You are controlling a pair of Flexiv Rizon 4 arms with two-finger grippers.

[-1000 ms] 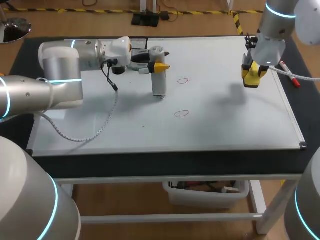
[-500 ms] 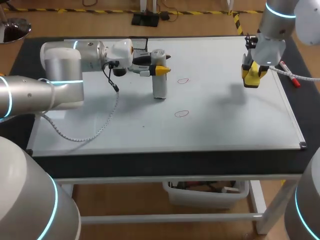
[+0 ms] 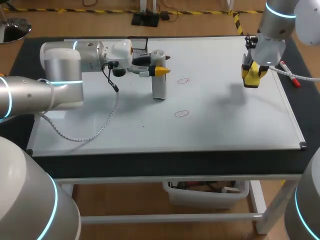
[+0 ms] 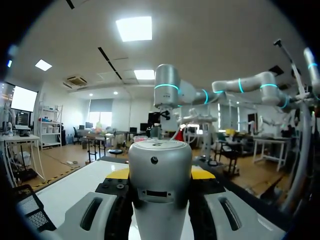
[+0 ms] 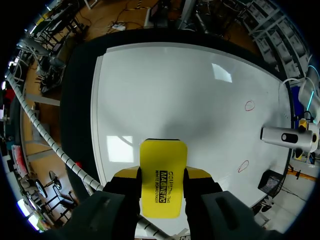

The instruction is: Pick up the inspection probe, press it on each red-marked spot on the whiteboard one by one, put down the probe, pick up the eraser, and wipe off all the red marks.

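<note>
Two red marks show on the whiteboard (image 3: 225, 125) in the head view, a far mark (image 3: 184, 80) and a near mark (image 3: 181, 113). The left tool (image 3: 159, 69) is clenched on the upright inspection probe (image 3: 159, 87) near the far mark, and the right tool (image 3: 252, 73) grasps the yellow eraser (image 3: 251, 81) over the board's far right corner. In the left wrist view the probe's grey body fills the gap between both fingers, and in the right wrist view the eraser sits gripped above bare board, well apart from marks and probe.
</note>
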